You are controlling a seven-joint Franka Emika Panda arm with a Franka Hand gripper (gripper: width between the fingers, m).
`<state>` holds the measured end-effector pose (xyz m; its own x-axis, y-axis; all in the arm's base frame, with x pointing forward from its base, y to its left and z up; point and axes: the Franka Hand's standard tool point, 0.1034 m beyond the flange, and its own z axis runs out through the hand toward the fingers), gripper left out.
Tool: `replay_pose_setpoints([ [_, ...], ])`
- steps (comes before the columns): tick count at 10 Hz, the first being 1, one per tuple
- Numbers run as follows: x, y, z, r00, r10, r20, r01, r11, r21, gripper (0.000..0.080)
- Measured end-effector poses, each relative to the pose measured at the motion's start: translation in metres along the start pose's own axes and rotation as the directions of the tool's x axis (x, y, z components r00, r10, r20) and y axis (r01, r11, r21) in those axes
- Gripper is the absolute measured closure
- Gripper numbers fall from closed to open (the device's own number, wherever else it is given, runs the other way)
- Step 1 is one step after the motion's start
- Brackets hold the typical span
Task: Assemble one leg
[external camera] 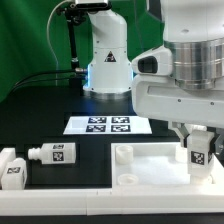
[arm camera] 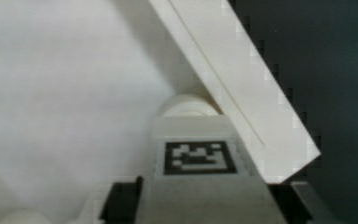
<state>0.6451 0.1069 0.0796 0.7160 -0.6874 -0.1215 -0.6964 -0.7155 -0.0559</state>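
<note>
Leg (external camera: 198,150) is held stub-down, pinched on two opposite sides by your jaws, at the corner socket of the white panel (external camera: 150,168) at the exterior view's right. In the wrist view the round stub (arm camera: 194,104) sits just beside the panel's raised edge, but the leg covers most of the socket, so exact alignment and whether it is seated cannot be judged. Hold the post upright, make sure the stub is centred on the corner socket, and twist only once it is seated. Another leg (external camera: 55,153) lies on the table (external camera: 60,130) well apart; leave it.
</note>
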Motion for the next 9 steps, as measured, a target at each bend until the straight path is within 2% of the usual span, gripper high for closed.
replay_pose_setpoints([
  [1,0.0006,-0.0004,0.0006,0.989,0.148,0.000,-0.148,0.989,0.015,0.0514],
  [2,-0.0001,-0.0007,0.0013,0.952,0.305,-0.011,-0.305,0.951,0.045,0.0514],
  [4,-0.0039,-0.0010,0.0020,0.870,0.492,-0.024,-0.489,0.869,0.083,0.0514],
  [7,-0.0048,-0.0010,0.0029,0.872,0.488,-0.028,-0.485,0.871,0.084,0.0513],
  [8,-0.0032,0.0005,0.0028,0.923,0.383,-0.045,-0.379,0.922,0.077,0.0344],
  [9,0.0001,0.0032,0.0024,0.991,0.118,-0.070,-0.114,0.992,0.056,0.0190],
])
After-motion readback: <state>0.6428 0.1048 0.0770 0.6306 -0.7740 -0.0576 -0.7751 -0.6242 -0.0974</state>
